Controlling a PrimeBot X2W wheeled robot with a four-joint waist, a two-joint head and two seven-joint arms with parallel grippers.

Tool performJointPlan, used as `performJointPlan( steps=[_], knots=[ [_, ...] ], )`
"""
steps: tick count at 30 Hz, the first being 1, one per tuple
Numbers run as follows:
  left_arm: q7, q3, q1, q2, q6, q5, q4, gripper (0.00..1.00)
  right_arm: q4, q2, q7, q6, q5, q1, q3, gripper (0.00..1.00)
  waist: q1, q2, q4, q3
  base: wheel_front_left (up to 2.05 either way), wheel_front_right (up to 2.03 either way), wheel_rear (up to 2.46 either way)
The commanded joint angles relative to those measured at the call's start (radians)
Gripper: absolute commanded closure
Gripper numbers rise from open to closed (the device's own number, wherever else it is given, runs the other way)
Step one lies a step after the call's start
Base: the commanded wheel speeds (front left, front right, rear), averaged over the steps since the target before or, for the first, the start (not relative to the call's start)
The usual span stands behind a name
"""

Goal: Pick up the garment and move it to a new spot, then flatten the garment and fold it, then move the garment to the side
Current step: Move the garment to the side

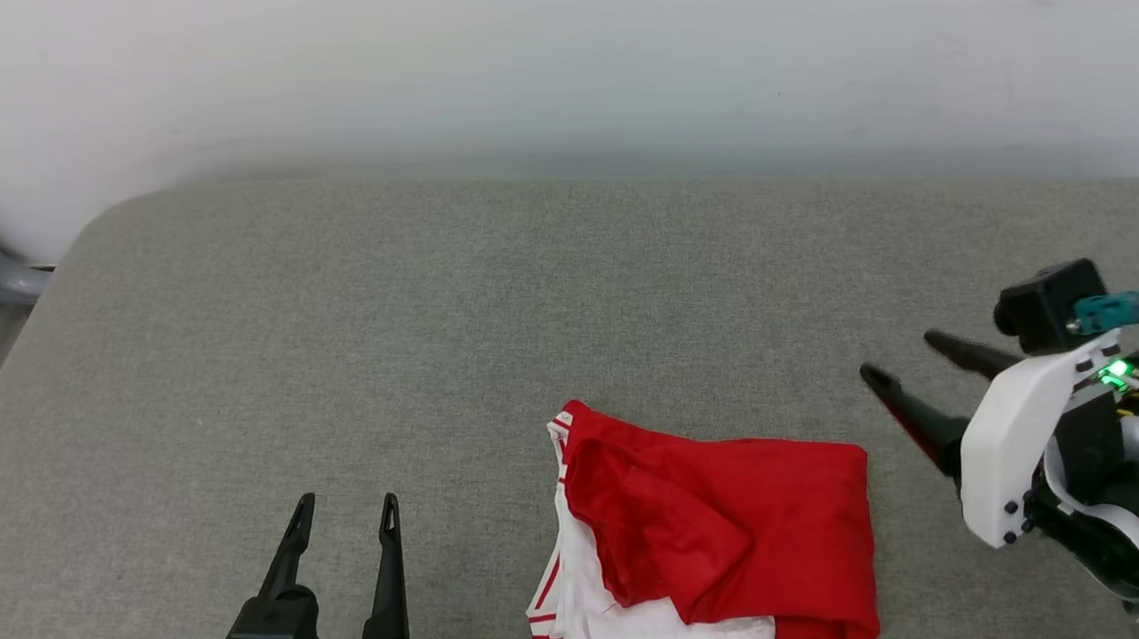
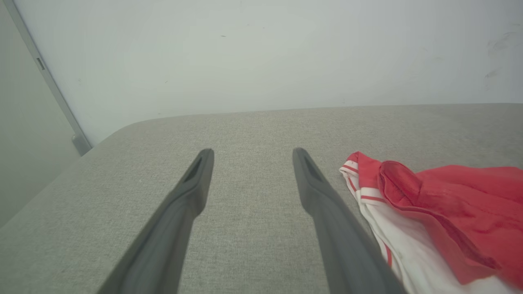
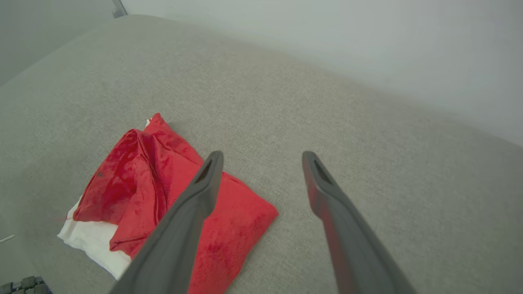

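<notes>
While left gripper (image 1: 347, 498) and right gripper (image 1: 899, 354) gape empty | garment (image 1: 715, 540) bottom centre, between them | your right is nearer.

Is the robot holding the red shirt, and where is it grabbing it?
Nothing is held. The left gripper and right gripper are both open and empty; the garment lies on the grey cushion between them.
</notes>
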Motion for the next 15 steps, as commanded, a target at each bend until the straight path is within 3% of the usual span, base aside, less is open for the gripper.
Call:
performJointPlan(
  steps=[1,8,15],
  knots=[
    [-0.002,-0.003,-0.015,-0.004,-0.003,-0.003,-0.001,0.00,0.009,-0.008,0.037,-0.001,0.028,-0.014,0.017,0.00,-0.0001,0.0000,0.003,0.005,0.00,0.00,0.00],
    [-0.002,-0.016,-0.039,-0.009,-0.005,-0.005,-0.001,0.00,0.069,-0.039,0.227,-0.001,0.137,-0.003,0.089,0.00,-0.0001,0.0000,0.019,0.044,0.00,0.00,0.00],
    [-0.002,-0.018,-0.066,-0.011,-0.006,-0.005,-0.002,0.00,0.151,-0.017,0.243,-0.001,0.167,0.027,0.111,0.00,-0.0001,0.0000,0.038,0.093,0.00,0.00,0.00]
  ],
)
